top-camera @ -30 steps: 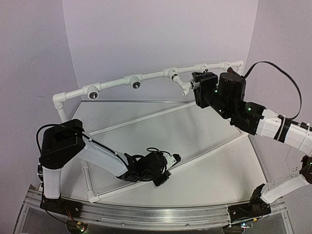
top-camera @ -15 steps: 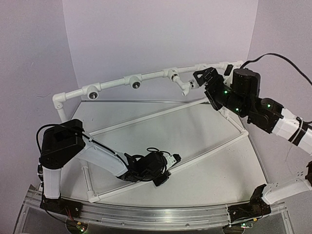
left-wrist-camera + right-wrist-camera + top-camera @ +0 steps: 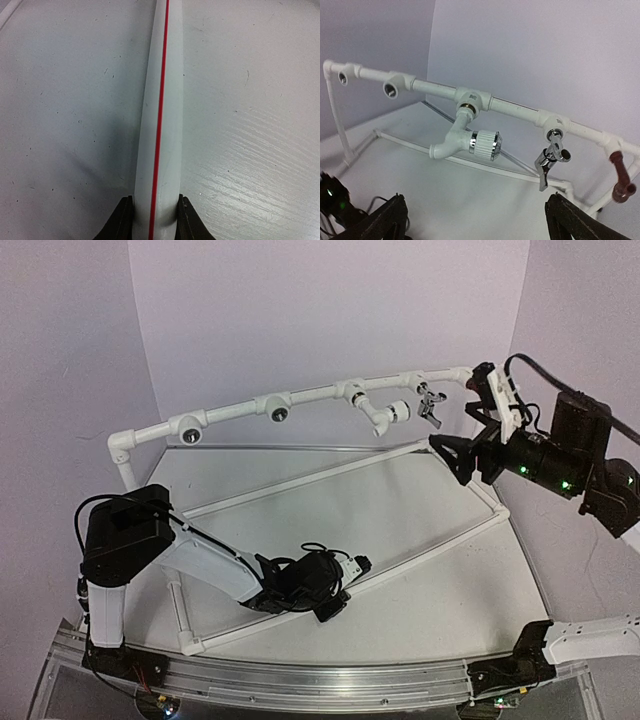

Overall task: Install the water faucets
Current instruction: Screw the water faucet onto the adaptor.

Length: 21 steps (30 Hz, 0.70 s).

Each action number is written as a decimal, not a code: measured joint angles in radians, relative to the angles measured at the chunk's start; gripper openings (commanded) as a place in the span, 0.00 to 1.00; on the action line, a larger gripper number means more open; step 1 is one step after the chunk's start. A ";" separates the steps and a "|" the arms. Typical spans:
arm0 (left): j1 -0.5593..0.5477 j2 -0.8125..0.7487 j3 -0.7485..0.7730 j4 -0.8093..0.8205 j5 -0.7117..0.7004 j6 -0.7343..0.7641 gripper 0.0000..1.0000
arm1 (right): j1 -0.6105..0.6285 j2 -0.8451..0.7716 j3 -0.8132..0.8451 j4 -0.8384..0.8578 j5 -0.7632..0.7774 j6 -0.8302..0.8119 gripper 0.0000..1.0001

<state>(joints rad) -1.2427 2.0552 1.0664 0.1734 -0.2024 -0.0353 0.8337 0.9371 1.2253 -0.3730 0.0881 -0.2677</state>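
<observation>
Three water faucets hang from the white pipe frame (image 3: 512,106): a white plastic one (image 3: 462,141) with a ribbed knob, a shiny silver one (image 3: 549,161), and a dark red-brown one (image 3: 621,175) at the far right. In the top view the white faucet (image 3: 384,416) and the silver faucet (image 3: 432,406) show; the red-brown one is hidden behind my right arm. My right gripper (image 3: 460,418) hangs open and empty, a short way to the right of the faucets, with nothing between its fingers (image 3: 390,217). Low on the table, my left gripper (image 3: 155,217) is shut on a white pipe (image 3: 162,110) with a red stripe.
Two tee sockets (image 3: 189,429) (image 3: 280,412) with dark round holes sit on the left part of the top rail. The frame's low rails (image 3: 300,480) cross the table diagonally. A purple wall stands close behind the frame.
My right gripper has opened wide and drawn back to the right, away from the white faucet. The left arm has not moved.
</observation>
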 measured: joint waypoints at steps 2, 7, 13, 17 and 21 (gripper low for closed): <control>0.000 0.000 0.000 0.000 0.000 0.000 0.00 | 0.000 0.019 0.008 -0.043 -0.006 -0.154 0.98; 0.000 0.000 0.000 0.000 0.000 0.000 0.00 | 0.000 0.100 0.018 -0.116 -0.018 -0.472 0.98; 0.000 0.000 0.000 0.000 0.000 0.000 0.00 | 0.001 0.120 -0.015 -0.096 0.009 -0.823 0.98; 0.000 0.000 0.000 0.000 0.000 0.000 0.00 | 0.002 0.117 -0.080 -0.006 0.029 -1.040 0.98; 0.000 0.000 0.000 0.000 0.000 0.000 0.00 | 0.003 0.121 -0.128 0.085 0.034 -1.237 0.98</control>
<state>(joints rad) -1.2427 2.0556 1.0668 0.1730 -0.2023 -0.0353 0.8364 1.0584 1.0972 -0.2882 0.1223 -1.5052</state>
